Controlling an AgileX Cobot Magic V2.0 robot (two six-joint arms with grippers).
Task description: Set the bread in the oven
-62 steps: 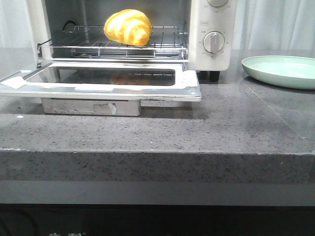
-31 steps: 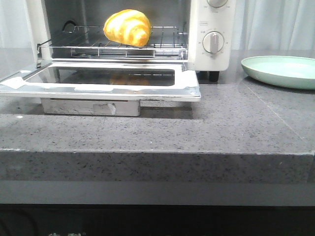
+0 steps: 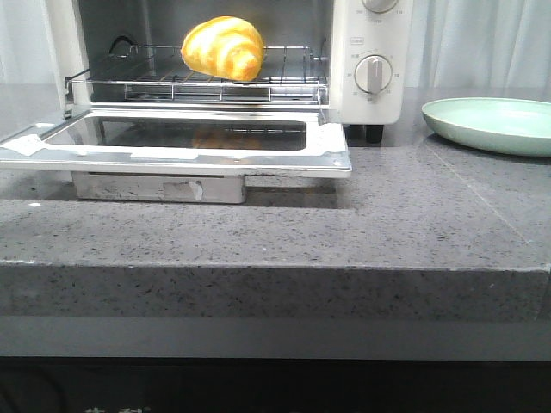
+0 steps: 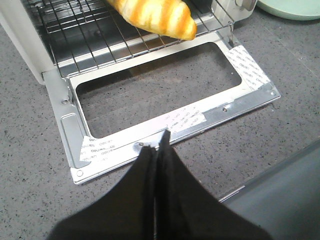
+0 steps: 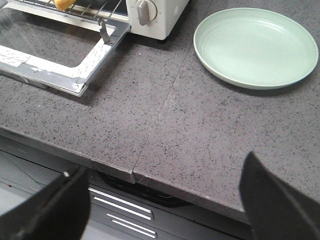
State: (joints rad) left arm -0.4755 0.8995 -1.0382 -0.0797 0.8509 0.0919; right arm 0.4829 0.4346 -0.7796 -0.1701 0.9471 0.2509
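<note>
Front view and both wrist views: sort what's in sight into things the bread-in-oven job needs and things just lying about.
Belongs to the job:
bread, lying on the wire rack
oven, door folded down open

Just lying about:
green plate, empty, to the right of the oven
counter

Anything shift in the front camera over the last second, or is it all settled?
Nothing visibly changed. The bread sits on the rack of the oven as before, the door is still folded down flat, and the green plate has not moved.
</note>
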